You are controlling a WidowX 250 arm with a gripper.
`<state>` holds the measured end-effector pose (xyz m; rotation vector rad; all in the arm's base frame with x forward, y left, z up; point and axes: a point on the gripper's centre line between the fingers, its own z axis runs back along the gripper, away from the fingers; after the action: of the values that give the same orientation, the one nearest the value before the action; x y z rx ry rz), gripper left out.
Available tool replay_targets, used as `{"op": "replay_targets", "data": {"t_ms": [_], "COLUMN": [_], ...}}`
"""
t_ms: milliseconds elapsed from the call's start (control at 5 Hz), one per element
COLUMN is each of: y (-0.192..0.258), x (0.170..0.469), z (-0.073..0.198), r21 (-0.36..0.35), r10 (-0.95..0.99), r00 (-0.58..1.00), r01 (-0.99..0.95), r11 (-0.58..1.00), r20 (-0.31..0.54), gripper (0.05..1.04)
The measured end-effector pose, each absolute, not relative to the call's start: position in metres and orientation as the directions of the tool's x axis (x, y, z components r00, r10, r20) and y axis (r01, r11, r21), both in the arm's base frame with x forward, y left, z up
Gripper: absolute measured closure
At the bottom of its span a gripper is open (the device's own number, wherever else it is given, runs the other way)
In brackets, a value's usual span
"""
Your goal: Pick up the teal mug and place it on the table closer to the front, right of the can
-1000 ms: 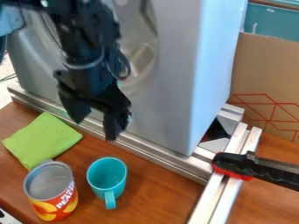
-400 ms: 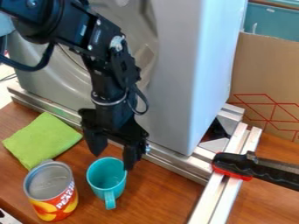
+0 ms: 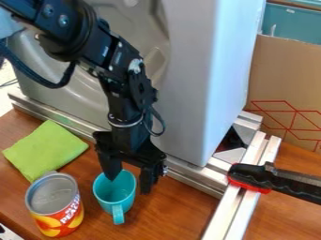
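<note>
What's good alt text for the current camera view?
Black robot gripper, fingers apart, at a teal mug: one finger over its mouth, the other past its rim. The mug stands upright on a brown tabletop beside a can, with a green cloth behind the can. Large gray panel behind; black-and-red handle at picture right.
</note>
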<state>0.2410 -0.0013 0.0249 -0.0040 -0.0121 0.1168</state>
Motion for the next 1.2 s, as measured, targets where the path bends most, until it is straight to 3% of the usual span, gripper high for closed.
{"op": "replay_targets", "data": {"t_ms": [600,800,1200], "y": [-0.008,-0.009,-0.007], "x": [0.245,0.245,0.243], "z": [0.004,-0.004,-0.005], "r21": [0.001,-0.001,0.018], "r10": [0.192,0.195,0.18], "r00": [0.981,0.981,0.983], "r01": [-0.192,-0.195,-0.179], "r11": [0.981,0.981,0.984], "r20": [-0.001,-0.014,-0.024], "gripper": [0.083,0.133,0.751]}}
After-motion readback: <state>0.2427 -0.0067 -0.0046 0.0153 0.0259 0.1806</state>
